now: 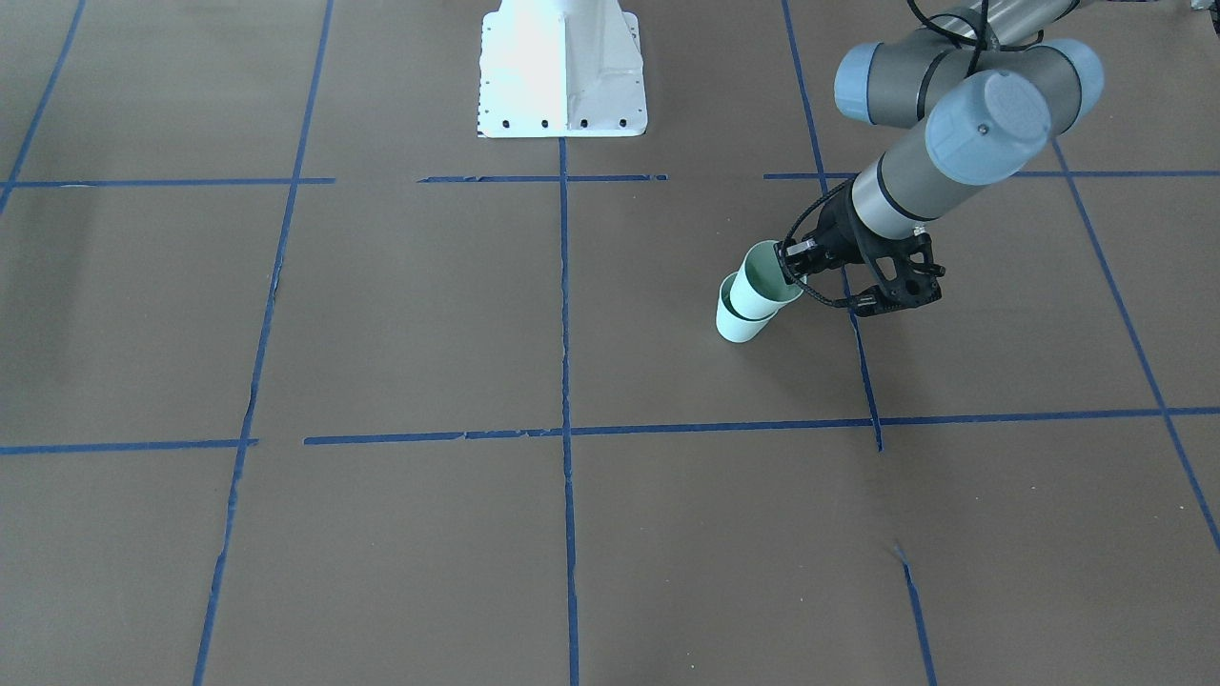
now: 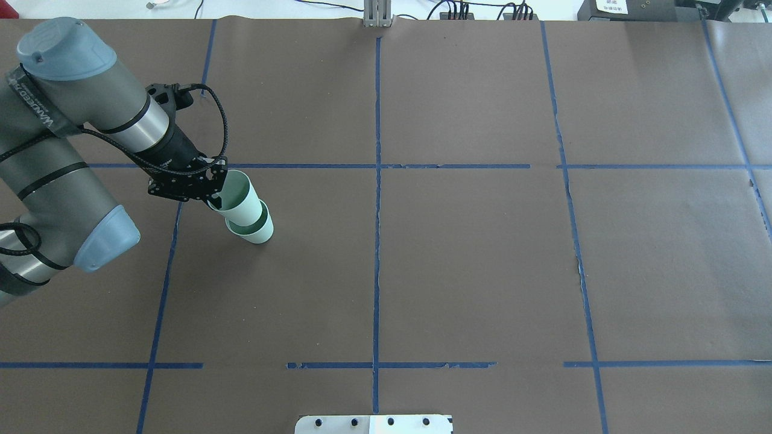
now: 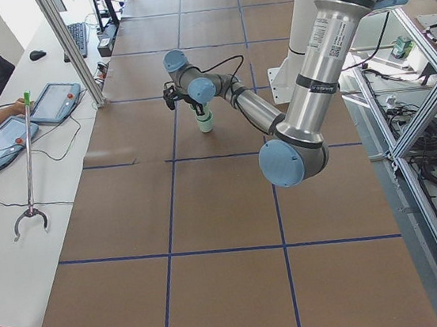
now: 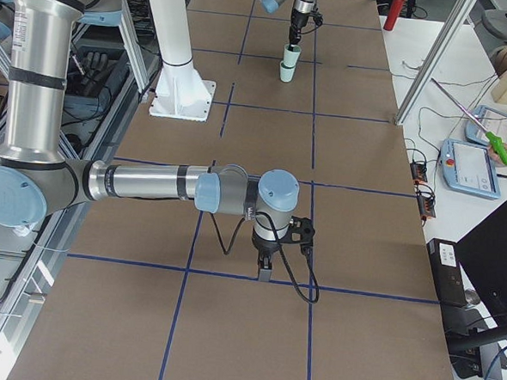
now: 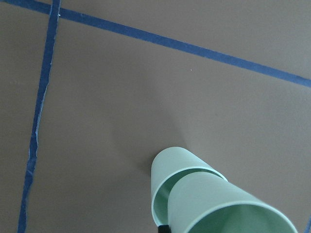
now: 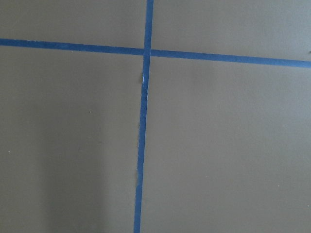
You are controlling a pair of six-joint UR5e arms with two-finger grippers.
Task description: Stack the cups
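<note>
Well, the left gripper pinches the rim of the upper cup, its base sunk slightly tilted into the lower cup standing on the desk, while the right gripper, well apart, points downward, empty, whether open or closed impossible to tell.

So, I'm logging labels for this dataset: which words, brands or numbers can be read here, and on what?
Black band on the left arm: white capitals, too blurred to read.
Sticker on that arm's silver tube: too small to read.
White label behind the table: too small to read.
Upper cup, lower cup: plain, no print.
</note>
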